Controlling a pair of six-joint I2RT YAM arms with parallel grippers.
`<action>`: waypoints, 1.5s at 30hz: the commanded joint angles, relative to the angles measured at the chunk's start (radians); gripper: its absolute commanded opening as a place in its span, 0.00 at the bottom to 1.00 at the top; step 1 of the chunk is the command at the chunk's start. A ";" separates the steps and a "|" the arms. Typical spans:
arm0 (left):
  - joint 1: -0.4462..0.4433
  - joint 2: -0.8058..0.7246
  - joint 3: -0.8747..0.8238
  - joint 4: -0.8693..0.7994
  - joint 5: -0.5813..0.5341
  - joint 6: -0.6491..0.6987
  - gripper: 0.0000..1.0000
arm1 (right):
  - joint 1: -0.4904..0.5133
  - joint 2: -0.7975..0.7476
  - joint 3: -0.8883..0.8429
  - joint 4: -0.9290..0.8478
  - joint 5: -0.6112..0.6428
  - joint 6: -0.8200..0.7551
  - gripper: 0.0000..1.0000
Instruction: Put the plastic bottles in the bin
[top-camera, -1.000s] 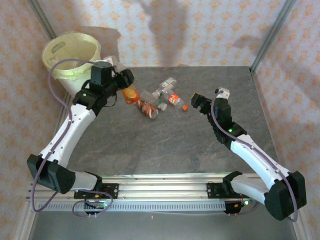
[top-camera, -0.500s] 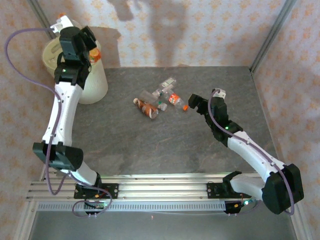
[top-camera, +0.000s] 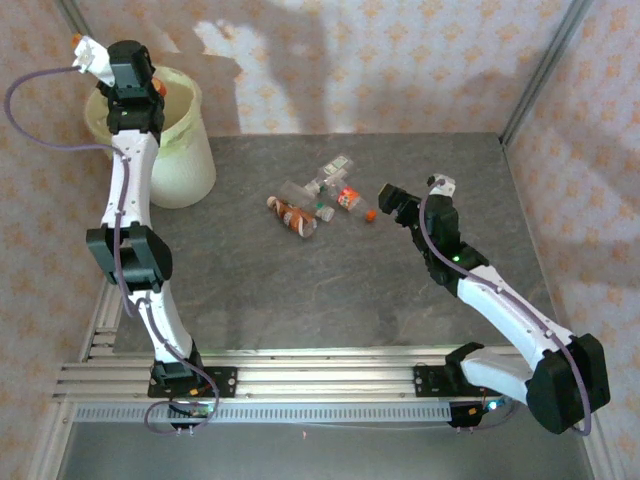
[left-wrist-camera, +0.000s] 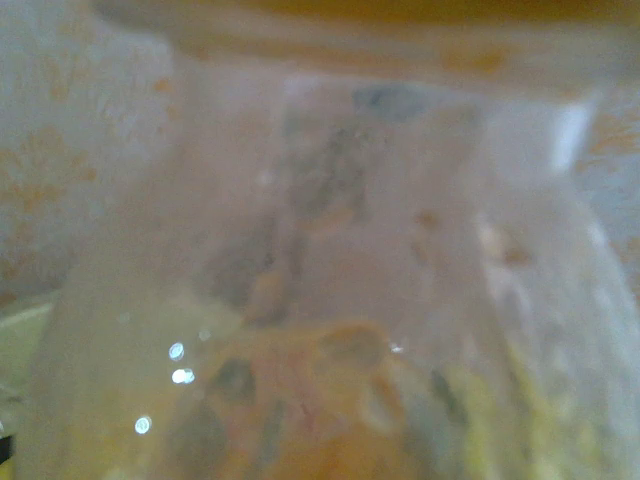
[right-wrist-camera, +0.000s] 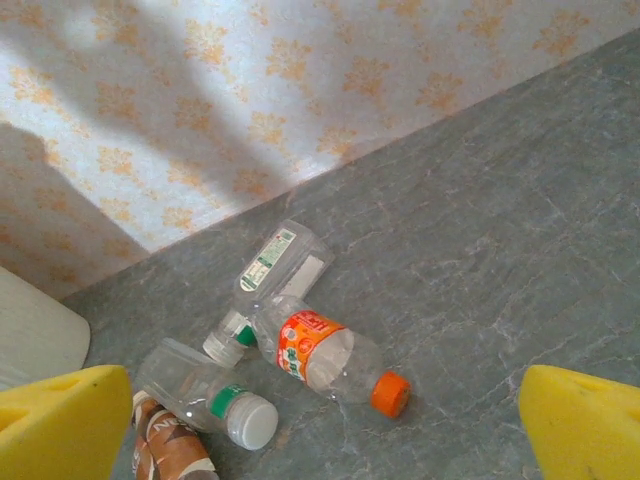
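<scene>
Several plastic bottles lie in a heap mid-table: an orange-capped one with a red-orange label (top-camera: 352, 199) (right-wrist-camera: 325, 355), a clear one with a green-white label (top-camera: 330, 175) (right-wrist-camera: 280, 262), a white-capped one (right-wrist-camera: 205, 395) and a brown-labelled one (top-camera: 293, 217) (right-wrist-camera: 165, 445). My right gripper (top-camera: 395, 203) (right-wrist-camera: 325, 430) hovers open just right of the heap, its yellow pads (right-wrist-camera: 65, 420) wide apart with nothing between them. My left gripper (top-camera: 140, 95) reaches over the cream bin (top-camera: 185, 165), an orange bit (top-camera: 160, 88) beside it. A blurred clear bottle with orange (left-wrist-camera: 330, 300) sits right against the left wrist camera; the jaws are hidden.
The bin stands at the table's far left corner, against the patterned wall (top-camera: 400, 70). A metal post (top-camera: 540, 70) rises at the far right corner. Bare grey tabletop (top-camera: 300, 290) lies between the heap and the arm bases.
My left arm swung from the heap up and left, carrying the orange bottle over the bin. The right gripper barely shifted beside the heap.
</scene>
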 joint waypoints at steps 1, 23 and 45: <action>0.005 0.042 0.055 0.056 -0.083 -0.127 0.58 | -0.002 0.019 0.031 0.048 -0.054 -0.019 0.99; 0.019 0.257 0.500 -0.456 -0.228 -0.519 0.98 | 0.001 0.060 0.123 0.018 -0.114 0.066 0.99; -0.049 -0.243 -0.162 -0.120 0.230 -0.456 1.00 | -0.001 0.031 0.024 -0.010 0.126 0.151 0.99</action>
